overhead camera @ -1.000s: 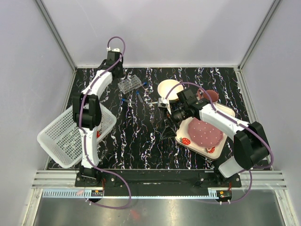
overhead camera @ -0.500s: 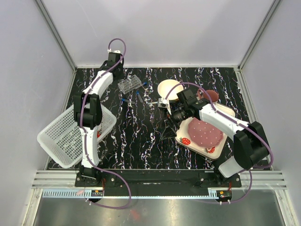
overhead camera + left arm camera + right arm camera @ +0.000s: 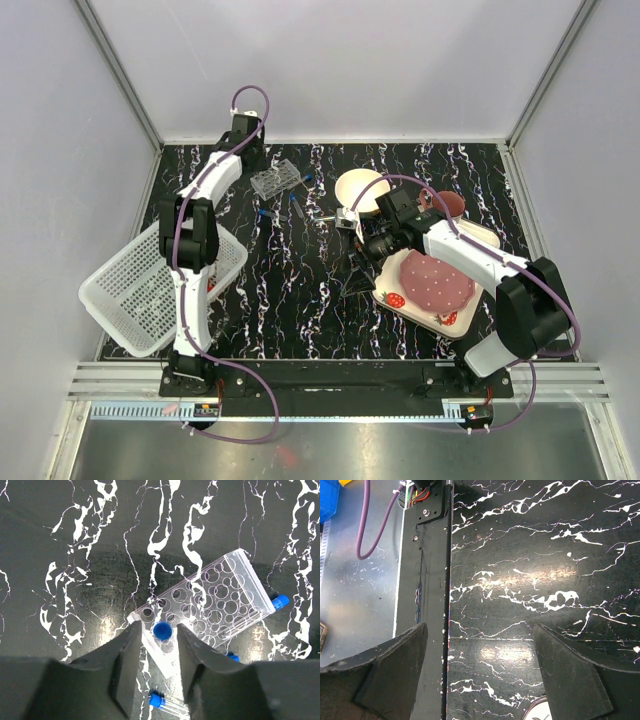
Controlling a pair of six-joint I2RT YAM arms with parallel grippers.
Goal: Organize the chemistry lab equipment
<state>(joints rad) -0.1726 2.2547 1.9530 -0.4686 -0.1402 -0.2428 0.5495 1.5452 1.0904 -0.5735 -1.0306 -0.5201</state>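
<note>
The left gripper [image 3: 159, 628] is held over the small clear tube rack [image 3: 220, 605], which is set near the far edge of the worktop [image 3: 290, 300], toward the far left corner. Its jaws are opened only a little, the blue cap of a tube [image 3: 162, 630] is seen between them at the rack's end, and the cap does not look squeezed. More blue-capped tubes [image 3: 156, 700] are seen lying beside the rack, and the right gripper [image 3: 480, 630] is held wide open with nothing in it, over the middle of the worktop, close to the strawberry plate [image 3: 395, 298].
</note>
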